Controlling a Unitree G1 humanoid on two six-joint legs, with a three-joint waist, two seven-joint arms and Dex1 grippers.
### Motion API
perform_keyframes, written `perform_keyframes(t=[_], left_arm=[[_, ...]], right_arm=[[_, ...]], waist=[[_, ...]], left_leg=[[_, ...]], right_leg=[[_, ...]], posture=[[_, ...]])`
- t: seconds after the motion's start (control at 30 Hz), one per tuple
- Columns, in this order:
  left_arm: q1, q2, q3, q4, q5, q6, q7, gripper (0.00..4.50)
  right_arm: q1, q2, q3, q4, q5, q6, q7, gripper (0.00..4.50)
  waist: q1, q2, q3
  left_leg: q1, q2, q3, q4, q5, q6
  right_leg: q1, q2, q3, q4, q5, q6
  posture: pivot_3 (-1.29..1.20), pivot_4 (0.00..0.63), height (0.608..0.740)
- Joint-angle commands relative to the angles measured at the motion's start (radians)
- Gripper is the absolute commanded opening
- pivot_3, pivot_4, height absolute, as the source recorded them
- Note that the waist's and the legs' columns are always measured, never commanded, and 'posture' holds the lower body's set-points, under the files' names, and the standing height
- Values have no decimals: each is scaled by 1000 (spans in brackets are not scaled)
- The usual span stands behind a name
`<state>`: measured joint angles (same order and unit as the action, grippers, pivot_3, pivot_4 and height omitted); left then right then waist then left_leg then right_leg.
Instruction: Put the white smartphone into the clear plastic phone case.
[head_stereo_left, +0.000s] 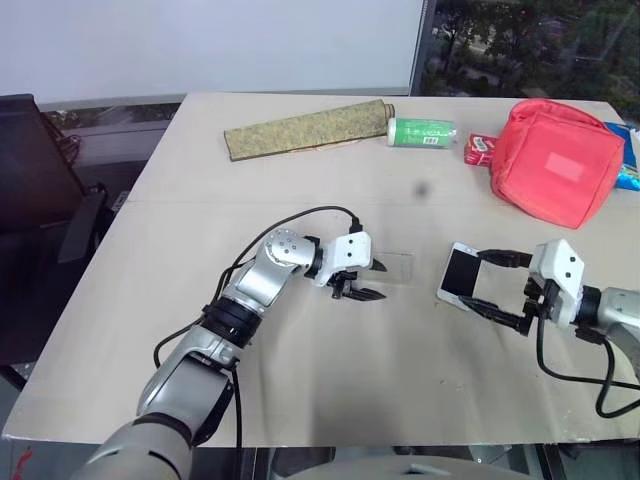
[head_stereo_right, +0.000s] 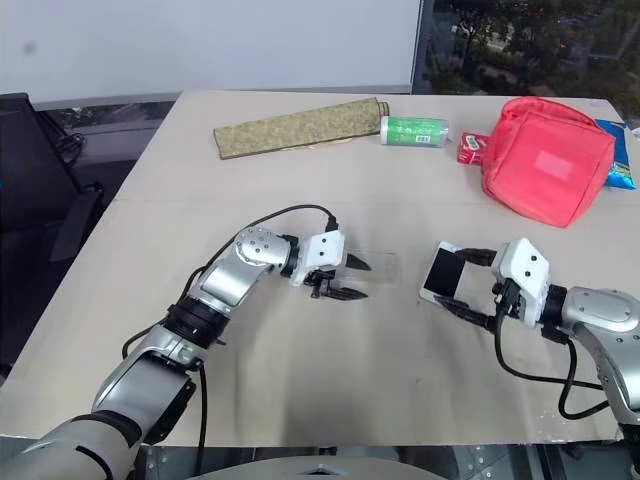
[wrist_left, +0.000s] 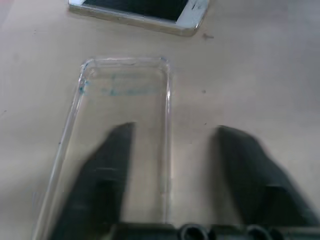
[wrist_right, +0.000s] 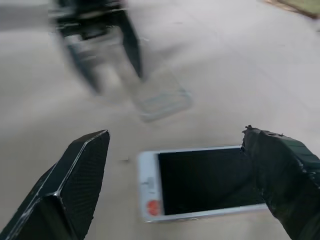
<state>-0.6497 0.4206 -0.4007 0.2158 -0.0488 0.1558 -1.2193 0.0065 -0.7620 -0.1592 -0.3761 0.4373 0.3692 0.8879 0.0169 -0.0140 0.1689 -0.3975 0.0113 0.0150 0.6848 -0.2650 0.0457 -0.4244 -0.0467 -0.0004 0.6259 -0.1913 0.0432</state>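
Left eye view: phone (head_stereo_left: 460, 274) between our right gripper (head_stereo_left: 497, 287) wide-open fingers, ungrasped; left gripper (head_stereo_left: 366, 281) open over case (head_stereo_left: 392, 268) at nine o'clock; next, we close on phone.

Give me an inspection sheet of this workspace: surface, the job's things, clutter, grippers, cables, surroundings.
Surface: beige table.
Job's things: white smartphone lies flat, screen up; clear phone case lies flat beside it, empty.
Clutter: olive fabric roll, green-labelled white tube, small red box, red pouch, blue packet, all along the far edge.
Grippers: left gripper open over the case; right gripper open around the phone.
Cables: black cables along both arms.
Surroundings: white wall, window.
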Motion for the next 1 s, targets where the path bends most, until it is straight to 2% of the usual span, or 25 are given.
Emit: perform_keyframes(t=[0.03,0.13,0.3,0.4,0.53,0.63,0.73,0.8,1.0], left_arm=[[12,19,101,-209,-120,144,20,4480],[55,64,180,-370,-201,271,49,4480],[138,150,266,-553,-267,414,117,4480],[181,179,304,-645,-323,488,154,4480],[223,193,340,-716,-367,559,220,4480],[250,191,362,-744,-379,583,277,4480],[282,193,376,-771,-386,596,321,4480],[300,196,378,-782,-388,596,342,4480],[345,202,376,-823,-391,599,399,4480]], right_arm=[[-46,24,5,-4,-31,50,-95,4500],[-76,12,20,49,-91,11,-104,4500],[-225,-101,140,312,-292,-226,9,4500],[-399,-34,169,405,-218,-146,59,4500],[-551,-17,253,480,-148,-22,273,4500],[-688,-34,361,608,-174,26,467,4500],[-858,-27,498,805,-272,-43,671,4500],[-947,-2,582,931,-314,-106,720,4500],[-1110,132,714,1238,-361,-222,726,4500]], waist=[[-4,0,0],[-11,0,0],[-22,1,1],[-33,0,2],[-31,-1,3],[-24,-1,3],[-29,0,4],[-30,0,5],[-33,0,5]], left_leg=[[0,0,-1,0,0,0],[0,0,1,0,0,0],[0,-1,2,-1,0,0],[1,-1,4,-1,0,0],[2,1,4,-1,0,0],[1,2,2,-2,0,0],[0,1,5,-2,0,0],[0,0,5,-2,0,0],[0,0,5,-3,0,0]], right_leg=[[0,0,0,0,0,0],[-1,0,1,1,0,0],[-3,0,3,1,0,0],[-3,0,4,1,0,1],[-3,3,6,2,1,2],[-3,4,5,1,5,0],[-4,3,7,1,5,-1],[-5,2,8,0,4,-2],[-5,2,8,1,5,-2]], posture=[[0,150,740],[0,150,740],[0,150,740],[0,150,740],[0,150,740],[0,150,740],[0,150,740],[0,150,740],[0,150,740]])
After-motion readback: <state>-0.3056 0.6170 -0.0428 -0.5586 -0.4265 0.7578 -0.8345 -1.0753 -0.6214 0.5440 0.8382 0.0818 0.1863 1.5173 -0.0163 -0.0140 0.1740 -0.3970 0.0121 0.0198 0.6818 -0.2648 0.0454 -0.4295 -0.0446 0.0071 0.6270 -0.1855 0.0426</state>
